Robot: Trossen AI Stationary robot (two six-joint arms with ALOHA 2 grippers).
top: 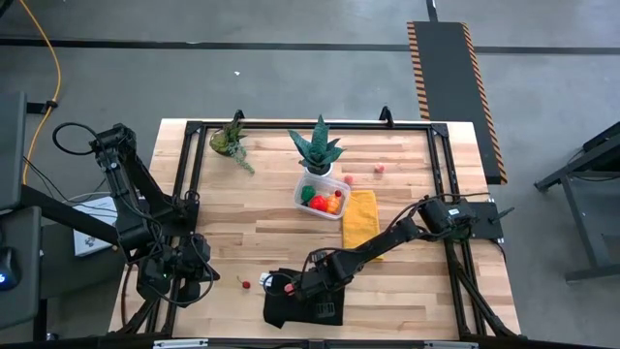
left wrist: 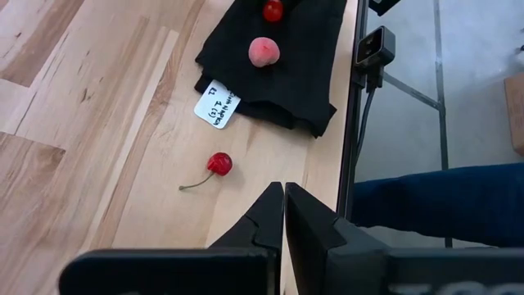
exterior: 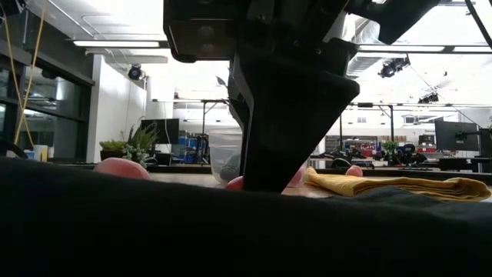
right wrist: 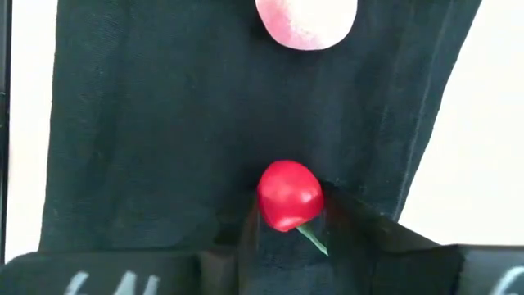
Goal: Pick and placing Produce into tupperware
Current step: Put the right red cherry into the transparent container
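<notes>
Right wrist view — right fingers [right wrist: 288,225] pinch a red cherry [right wrist: 288,195] on the black cloth [right wrist: 147,123], stem trailing aside; left fingers [left wrist: 283,215] pressed together, idle.

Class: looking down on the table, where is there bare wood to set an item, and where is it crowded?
Bare wood lies between the yellow cloth and the left arm, and beside the right frame rail. It is crowded around the tupperware, and at the black cloth under the right gripper.

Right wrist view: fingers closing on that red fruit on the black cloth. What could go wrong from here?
1. The red fruit sits at the very tips of the right gripper; it may pop out as they squeeze.
2. The fingers rest on the black cloth and may pinch and drag it, rolling the pink fruit away.
</notes>
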